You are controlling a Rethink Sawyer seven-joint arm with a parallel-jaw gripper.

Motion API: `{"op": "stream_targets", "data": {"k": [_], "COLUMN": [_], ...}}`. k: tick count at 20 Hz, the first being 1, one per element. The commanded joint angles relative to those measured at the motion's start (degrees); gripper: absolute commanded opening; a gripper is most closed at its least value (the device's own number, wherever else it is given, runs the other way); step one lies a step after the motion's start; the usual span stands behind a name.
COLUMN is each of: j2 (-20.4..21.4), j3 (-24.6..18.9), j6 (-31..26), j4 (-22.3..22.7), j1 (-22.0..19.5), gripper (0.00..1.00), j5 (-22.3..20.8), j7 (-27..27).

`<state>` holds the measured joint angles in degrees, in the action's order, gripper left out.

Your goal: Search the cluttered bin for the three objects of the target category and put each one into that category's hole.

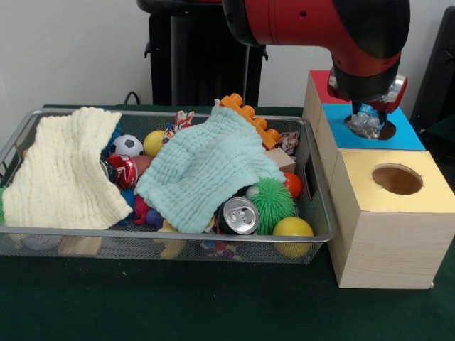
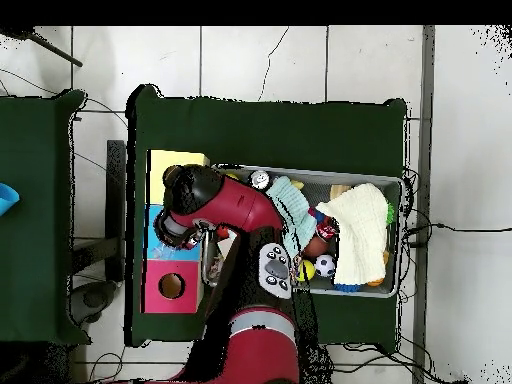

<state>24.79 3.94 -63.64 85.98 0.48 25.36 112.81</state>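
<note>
My gripper (image 1: pixel 367 114) hangs over the blue-topped box (image 1: pixel 405 135) at the right, shut on a wrinkly clear plastic bottle (image 1: pixel 365 123). The bottle's lower end sits at the near-left edge of the round dark hole (image 1: pixel 388 131). The wire mesh bin (image 1: pixel 316 231) stands to the left of the boxes, heaped with toys and cloths. No other clear bottle shows in it. In the overhead view the arm (image 2: pixel 225 205) covers the gripper and most of the blue box (image 2: pixel 155 240).
A cream cloth (image 1: pixel 64 170) and a light teal cloth (image 1: pixel 206 167) cover much of the bin. A silver can (image 1: pixel 238 215), yellow balls (image 1: pixel 292 231), a green spiky ball (image 1: pixel 272 202) and an orange brick (image 1: pixel 249 117) show. The yellow-topped box (image 1: pixel 394 181) stands nearer, the red-topped box (image 1: pixel 321 87) farther.
</note>
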Motion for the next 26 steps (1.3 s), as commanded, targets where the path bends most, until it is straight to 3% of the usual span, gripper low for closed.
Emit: {"op": "stream_targets", "data": {"k": [1,6,7,12,17,26], "j2": [-3.09,-2.65,-2.54,-2.32,-2.74,0.11], "j3": [-3.00,-3.12,-3.05,-2.59,-3.64,-4.00], "j6": [4.16,4.61,4.95,5.67,2.66,-0.74], "j4": [-0.54,0.39,0.67,1.16,-0.62,-0.19], "j1": [-2.60,-2.69,-2.69,-2.48,-2.94,-3.22], "gripper": [0.00,0.00,1.00,1.00,1.00,1.00], "j5": [-3.46,-2.92,-2.69,-2.03,-3.14,-3.50], "j7": [2.93,3.33,3.63,5.34,3.26,2.86]}}
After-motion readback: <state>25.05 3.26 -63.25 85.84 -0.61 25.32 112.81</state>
